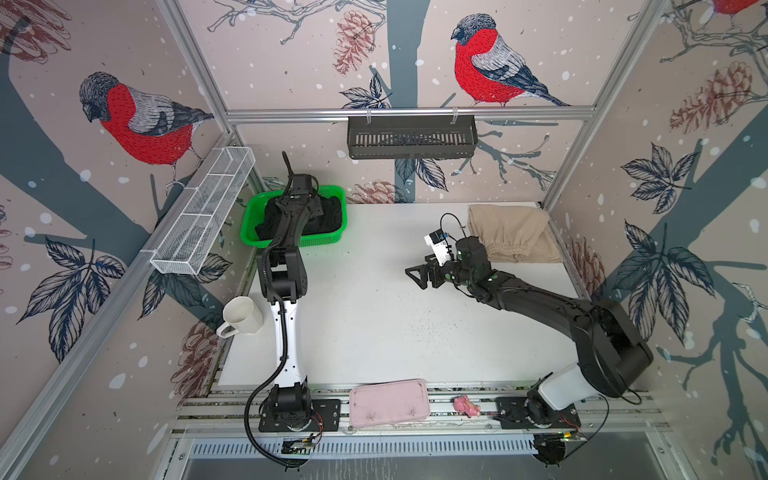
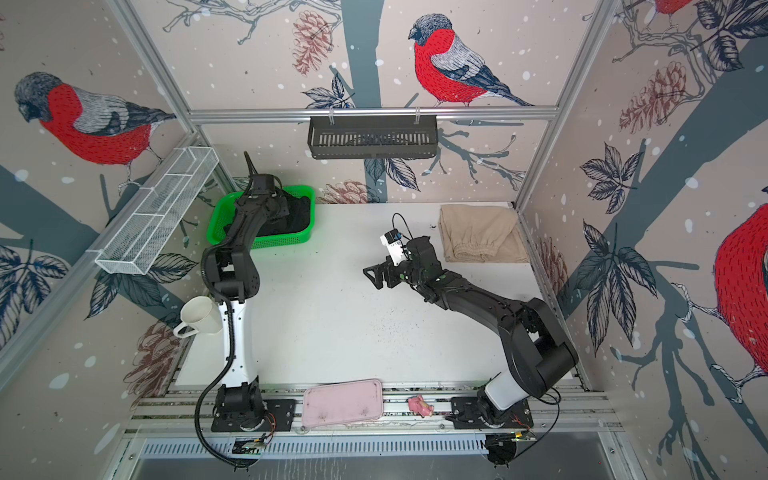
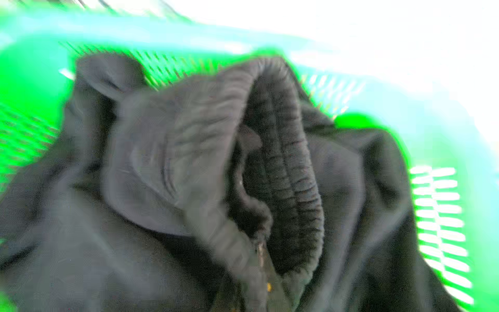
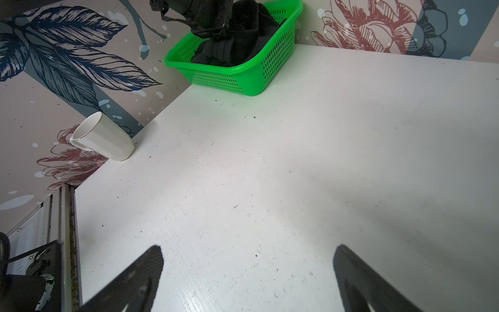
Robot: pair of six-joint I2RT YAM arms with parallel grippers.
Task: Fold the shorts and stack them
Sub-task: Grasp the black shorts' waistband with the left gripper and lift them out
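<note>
My left hand [image 4: 213, 29] is closed on the black shorts [image 1: 328, 216] in the green basket [image 1: 332, 239]; my right hand [image 1: 417, 276] hangs wide open, empty.

Bullfinch-print walls [image 1: 257, 62], white tabletop [image 1: 374, 324]

Left arm stretched toward far left corner, wrist bent down, its tool hidden but closed; right arm bent inward, right tool [image 1: 415, 277] spread wide, hovering mid-air.

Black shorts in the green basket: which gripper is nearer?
Left. The left gripper is down in the green basket on the black shorts; the right gripper hovers mid-table, well apart.
</note>
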